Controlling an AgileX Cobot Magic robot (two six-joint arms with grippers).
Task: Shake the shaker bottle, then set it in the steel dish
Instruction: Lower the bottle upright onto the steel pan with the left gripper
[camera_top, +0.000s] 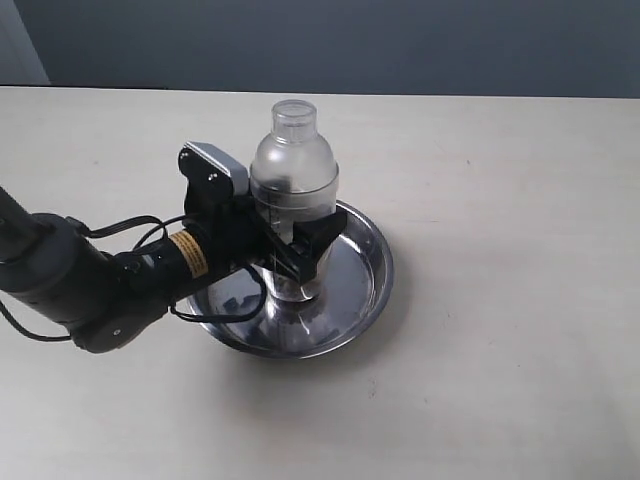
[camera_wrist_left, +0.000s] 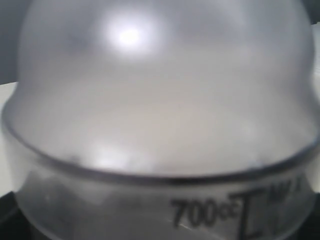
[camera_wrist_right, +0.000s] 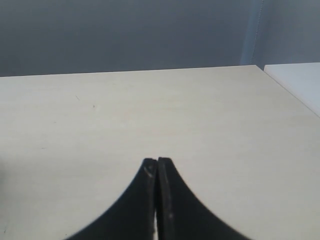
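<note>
Clear frosted plastic shaker bottle with domed top and small round cap (camera_top: 293, 170) stands upright over middle of round shiny steel dish (camera_top: 365, 285). Cannot tell whether base touches dish floor. Left jaws clamped on bottle's lower body, just under dome seam, black arm (camera_top: 90, 285) reaching in from left. Left wrist view: dome (camera_wrist_left: 160, 100) fills frame, black "700cc" mark below seam. Right jaws pressed together, holding nothing, above pale tabletop (camera_wrist_right: 150, 110).
</note>
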